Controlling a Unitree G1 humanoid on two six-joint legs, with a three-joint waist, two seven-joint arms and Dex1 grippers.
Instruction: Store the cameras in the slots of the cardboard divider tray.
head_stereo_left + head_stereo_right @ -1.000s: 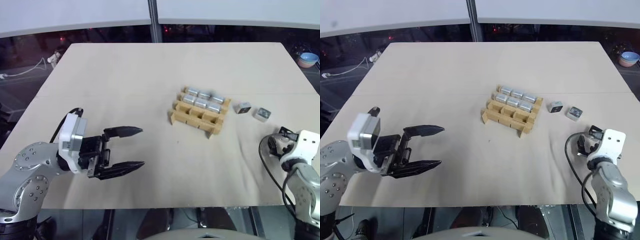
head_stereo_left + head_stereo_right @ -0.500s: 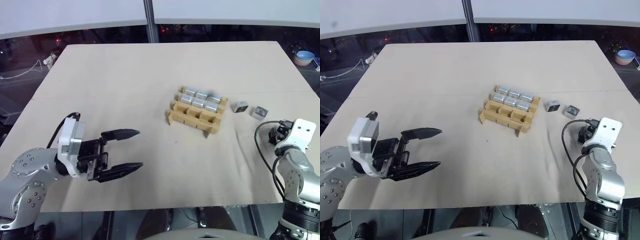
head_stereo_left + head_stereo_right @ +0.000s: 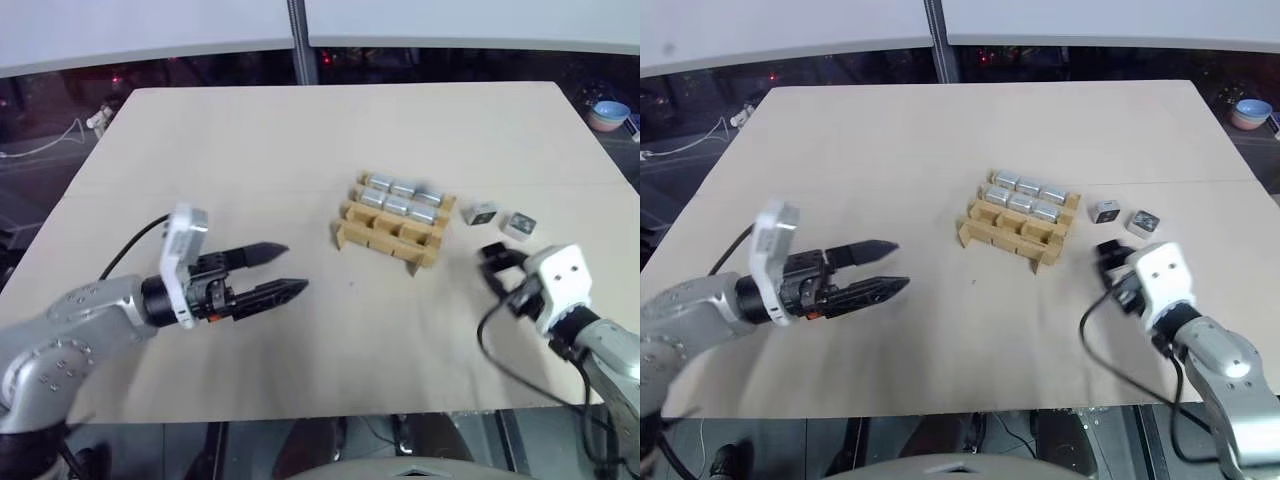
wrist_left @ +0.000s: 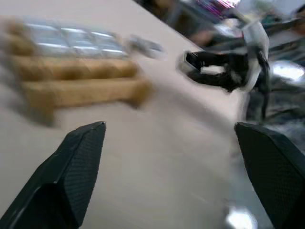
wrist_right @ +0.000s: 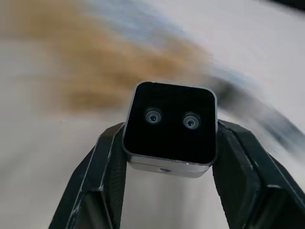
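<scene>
On the surface (image 3: 250, 160) your cardboard divider tray (image 3: 392, 236) runs its long axis slantwise, its near row of slots empty. It lies just left of and beyond your right tool (image 5: 169, 143), the nearer one, clamped on a camera (image 5: 169, 126) whose lens face looks back along the fingers. Your left tool (image 3: 275, 272) hangs open, well away.

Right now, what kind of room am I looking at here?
Probably a robot test lab: a plain wooden table bears a cardboard divider tray partly filled with small cameras, and cables trail over the dark floor behind it.
</scene>
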